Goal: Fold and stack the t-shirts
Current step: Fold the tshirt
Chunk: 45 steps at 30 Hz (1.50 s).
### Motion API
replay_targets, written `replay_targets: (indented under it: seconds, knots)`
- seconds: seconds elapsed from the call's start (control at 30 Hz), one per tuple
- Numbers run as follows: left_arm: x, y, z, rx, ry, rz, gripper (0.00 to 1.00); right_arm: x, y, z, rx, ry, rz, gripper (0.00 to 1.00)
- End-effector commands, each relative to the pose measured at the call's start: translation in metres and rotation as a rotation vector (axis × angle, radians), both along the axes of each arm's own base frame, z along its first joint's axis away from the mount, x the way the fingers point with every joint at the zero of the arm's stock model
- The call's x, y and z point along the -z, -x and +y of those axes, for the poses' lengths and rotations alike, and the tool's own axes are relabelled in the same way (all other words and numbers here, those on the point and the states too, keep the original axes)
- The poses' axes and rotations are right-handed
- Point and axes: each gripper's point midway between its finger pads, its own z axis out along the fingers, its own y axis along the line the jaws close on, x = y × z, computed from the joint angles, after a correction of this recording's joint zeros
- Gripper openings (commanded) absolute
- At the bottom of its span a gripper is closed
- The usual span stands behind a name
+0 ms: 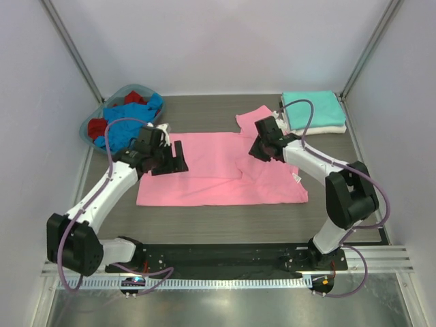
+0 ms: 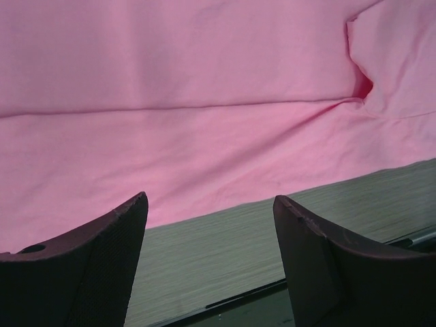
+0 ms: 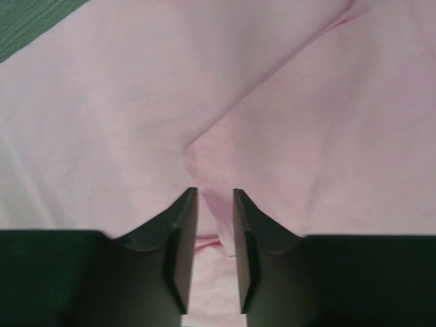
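Note:
A bright pink t-shirt (image 1: 218, 174) lies spread flat across the middle of the table, one sleeve (image 1: 253, 117) sticking out at the back. My left gripper (image 1: 176, 157) hovers open over the shirt's left edge; in the left wrist view its fingers (image 2: 211, 199) stand wide apart above bare table beside the pink cloth (image 2: 204, 102), holding nothing. My right gripper (image 1: 259, 148) sits low over the shirt's back right part. Its jaws (image 3: 214, 194) stand narrowly apart, with a loose ridge of pink cloth (image 3: 225, 211) rising between them. A folded teal t-shirt (image 1: 312, 107) rests on a folded white one (image 1: 327, 128) at the back right.
A blue-rimmed plastic basket (image 1: 90, 125) at the back left holds crumpled blue (image 1: 129, 119) and red (image 1: 136, 97) t-shirts. White walls close in the table (image 1: 204, 109) on three sides. A dark rail with the arm bases (image 1: 225, 255) runs along the near edge.

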Motion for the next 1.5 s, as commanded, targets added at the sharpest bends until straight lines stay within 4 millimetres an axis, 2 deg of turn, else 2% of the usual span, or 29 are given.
replay_targets:
  seconds: [0.0,0.03,0.17,0.23,0.3,0.33,0.4,0.43,0.47,0.67,0.77,0.8,0.9,1.1,1.3,1.4,1.43,1.47]
  knots:
    - [0.01,-0.013,-0.023,0.021,0.099,0.057,0.75,-0.024,0.018,-0.038,0.064,0.12,-0.018,0.28]
    - [0.016,-0.015,-0.026,0.02,0.108,0.081,0.75,-0.019,0.029,-0.048,0.073,0.137,-0.005,0.27]
    - [0.043,-0.021,-0.036,-0.032,0.148,0.185,0.73,-0.003,0.048,-0.084,0.137,0.183,0.027,0.23]
    - [0.061,-0.022,-0.035,-0.056,0.141,0.228,0.73,0.012,0.059,-0.089,0.127,0.165,0.066,0.22]
    - [0.075,-0.021,-0.032,-0.08,0.126,0.258,0.72,0.019,0.064,-0.09,0.122,0.141,0.087,0.19]
    - [0.088,-0.017,-0.03,-0.091,0.113,0.286,0.72,0.024,0.071,-0.094,0.129,0.146,0.1,0.19]
    - [0.099,-0.014,-0.027,-0.118,0.098,0.31,0.72,0.019,0.075,-0.101,0.159,0.146,0.079,0.18]
    - [0.105,-0.013,-0.025,-0.131,0.088,0.325,0.72,0.025,0.084,-0.108,0.186,0.158,0.099,0.18]
    - [0.113,-0.01,-0.023,-0.145,0.078,0.343,0.71,0.022,0.087,-0.114,0.211,0.157,0.09,0.18]
    - [0.147,0.004,0.008,-0.281,-0.047,0.37,0.72,0.057,0.122,-0.148,0.302,0.195,0.214,0.15]
    - [0.152,0.011,0.018,-0.339,-0.075,0.371,0.73,0.063,0.138,-0.162,0.347,0.229,0.24,0.14]
    - [0.154,0.015,0.025,-0.365,-0.096,0.359,0.73,0.064,0.142,-0.164,0.348,0.236,0.243,0.14]
    - [0.156,0.026,0.029,-0.406,-0.082,0.355,0.74,0.064,0.154,-0.165,0.359,0.226,0.256,0.13]
    - [0.145,0.029,0.024,-0.404,-0.017,0.315,0.74,0.067,0.171,-0.168,0.384,0.197,0.255,0.13]
    - [0.142,0.045,0.01,-0.365,0.047,0.335,0.74,0.073,0.189,-0.184,0.439,0.216,0.285,0.13]
    - [0.137,0.047,0.009,-0.352,0.053,0.327,0.74,0.064,0.189,-0.183,0.434,0.206,0.276,0.11]
    - [0.132,0.044,0.012,-0.351,0.038,0.308,0.74,0.051,0.18,-0.179,0.428,0.188,0.248,0.1]
    - [0.12,0.035,0.01,-0.345,0.045,0.274,0.74,0.043,0.175,-0.178,0.424,0.18,0.229,0.1]
